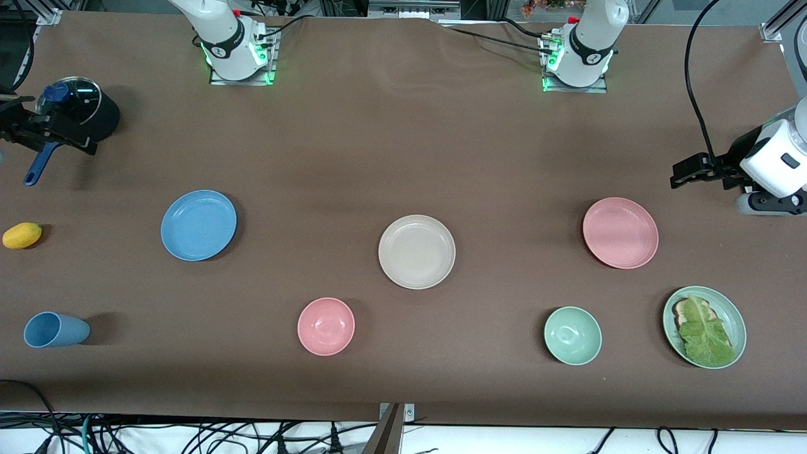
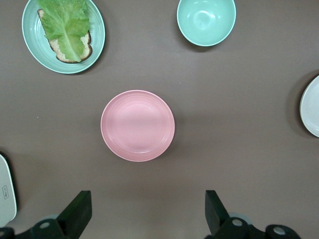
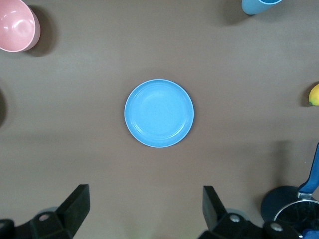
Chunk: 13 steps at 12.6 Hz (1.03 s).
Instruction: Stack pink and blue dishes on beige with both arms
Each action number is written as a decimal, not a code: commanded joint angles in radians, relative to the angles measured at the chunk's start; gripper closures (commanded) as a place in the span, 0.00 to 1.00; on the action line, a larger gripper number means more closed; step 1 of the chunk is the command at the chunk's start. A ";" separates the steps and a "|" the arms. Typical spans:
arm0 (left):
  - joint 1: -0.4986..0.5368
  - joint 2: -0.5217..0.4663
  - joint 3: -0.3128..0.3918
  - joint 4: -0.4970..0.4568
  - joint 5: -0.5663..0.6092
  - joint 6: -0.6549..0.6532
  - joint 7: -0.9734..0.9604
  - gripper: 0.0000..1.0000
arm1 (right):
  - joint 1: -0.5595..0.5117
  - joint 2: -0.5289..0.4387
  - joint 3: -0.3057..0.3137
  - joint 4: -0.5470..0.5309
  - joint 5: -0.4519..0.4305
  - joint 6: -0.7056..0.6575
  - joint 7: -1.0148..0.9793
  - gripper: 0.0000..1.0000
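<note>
Both open-fingered, left gripper (image 2: 144, 211) above round matte pink plate (image 2: 137, 125), right gripper (image 3: 144, 211) above blue plate (image 3: 159, 113); best gripped by rims.

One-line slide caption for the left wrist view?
Open left end effector above the untouched pink plate, near lettuce plate and green bowl.

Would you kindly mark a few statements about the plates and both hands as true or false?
1. The round matte pink plate is stacked on the round cream-beige plate. False: it lies apart on the brown table, toward the left arm's end.
2. The round matte blue plate is bare. True.
3. The left hand grips the pink plate. False: it is open above the table, holding nothing.
4. The right hand is open. True.
5. Lettuce lies on the beige plate. False: it is on the pale green plate.
</note>
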 commanded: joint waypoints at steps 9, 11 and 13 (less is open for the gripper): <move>0.006 0.002 -0.005 0.002 0.000 0.005 -0.004 0.00 | -0.002 -0.027 0.002 -0.022 -0.008 -0.007 -0.007 0.00; 0.006 0.002 -0.005 0.002 0.000 0.005 -0.004 0.00 | -0.002 -0.027 0.000 -0.022 -0.008 -0.011 -0.007 0.00; -0.010 0.043 -0.007 0.002 0.008 0.003 -0.004 0.00 | -0.002 -0.027 0.000 -0.020 -0.008 -0.016 -0.007 0.00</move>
